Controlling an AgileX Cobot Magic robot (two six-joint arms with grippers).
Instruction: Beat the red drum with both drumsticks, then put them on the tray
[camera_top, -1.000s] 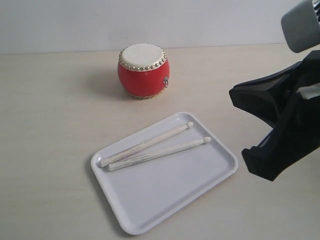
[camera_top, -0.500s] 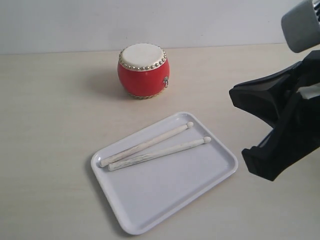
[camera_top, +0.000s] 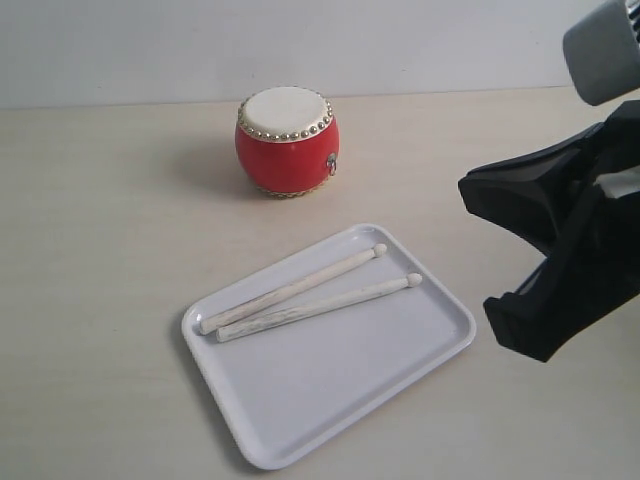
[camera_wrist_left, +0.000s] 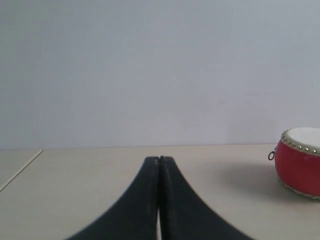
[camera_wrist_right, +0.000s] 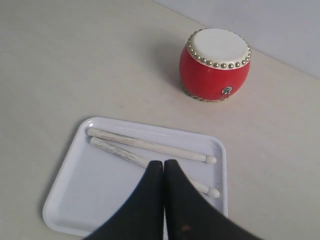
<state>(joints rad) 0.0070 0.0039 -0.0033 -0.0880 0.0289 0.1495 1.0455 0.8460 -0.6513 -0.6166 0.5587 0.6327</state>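
The red drum (camera_top: 287, 142) stands upright on the table behind the white tray (camera_top: 340, 385). Both pale drumsticks (camera_top: 290, 289) (camera_top: 315, 307) lie side by side on the tray's far half, bead tips pointing right. In the right wrist view my right gripper (camera_wrist_right: 164, 163) is shut and empty, with the tray (camera_wrist_right: 100, 185), the drumsticks (camera_wrist_right: 150, 146) (camera_wrist_right: 117, 149) and the drum (camera_wrist_right: 216, 62) ahead of it. My left gripper (camera_wrist_left: 159, 159) is shut with nothing in it, high over bare table, with the drum (camera_wrist_left: 300, 160) off to one side.
The black right arm (camera_top: 570, 250) fills the right edge of the exterior view, beside the tray. A pale wall rises behind the beige table (camera_top: 100, 250). The left arm is out of the exterior view.
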